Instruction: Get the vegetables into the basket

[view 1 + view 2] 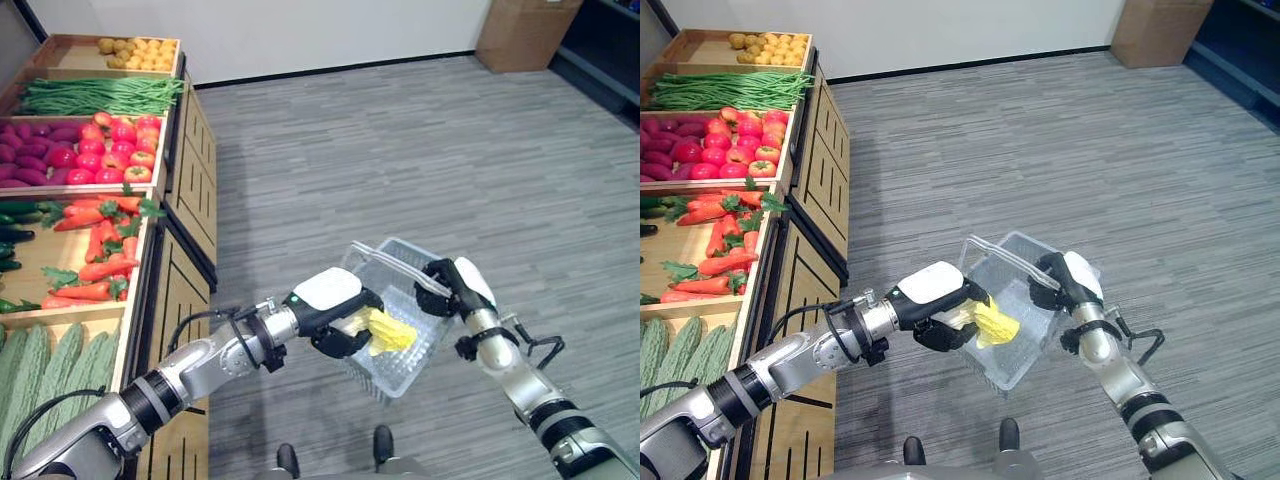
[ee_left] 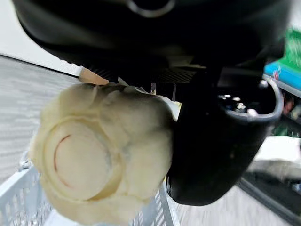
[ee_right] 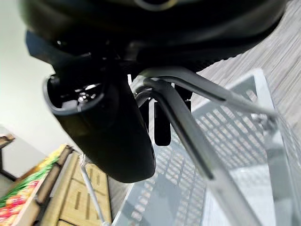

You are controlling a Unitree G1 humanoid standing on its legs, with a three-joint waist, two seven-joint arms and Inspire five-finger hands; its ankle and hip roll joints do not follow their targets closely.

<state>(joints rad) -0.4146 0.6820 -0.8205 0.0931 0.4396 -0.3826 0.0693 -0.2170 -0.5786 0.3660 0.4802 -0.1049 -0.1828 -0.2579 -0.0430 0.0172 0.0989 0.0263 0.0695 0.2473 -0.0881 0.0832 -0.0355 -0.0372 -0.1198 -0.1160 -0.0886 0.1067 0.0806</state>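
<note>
The left hand had its fingers curled round a pale yellow leafy vegetable, a cabbage-like head whose leafy end stuck out past the fingertips while its cut stem end faced back toward the wrist, as the left wrist view showed it pressed between thumb and fingers. That vegetable hung at the near rim of a clear plastic basket, its leaves reaching over the rim and above the basket's inside; whether they touched the basket I could not tell. The right hand was closed on the basket's grey handles, which ran under its curled fingers and out past them to the meshed wall of the basket below. The basket hung in the air over the grey floor, tilted, between the two hands. Well apart from both sets of fingers, off beyond the left arm, stood a wooden shelf of crates with potatoes, green beans, red tomatoes, carrots and knobbly green gourds.
</note>
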